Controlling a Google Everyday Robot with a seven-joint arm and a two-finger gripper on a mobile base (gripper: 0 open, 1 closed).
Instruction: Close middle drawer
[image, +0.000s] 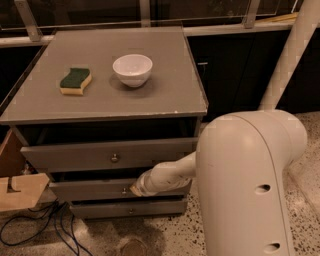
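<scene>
Of three grey drawers, the middle drawer (85, 190) stands a little out, at 6 o'clock from the top drawer (75, 159). The gripper (136, 189) touches its front at 3 o'clock from the knob (124, 190); whether it is clenched, I cannot tell. One sponge (75, 81) and one bowl (132, 69) sit above.

Nothing here can be read: no text, label, brand, number or sign shows on the counter (150, 102), the sponge (75, 81), the bowl (132, 69), the drawer fronts or the white arm (250, 185). The gripper (136, 189), also unmarked, is at the front of the middle drawer (85, 191), just beside its knob (123, 190), below the counter's front edge.
</scene>
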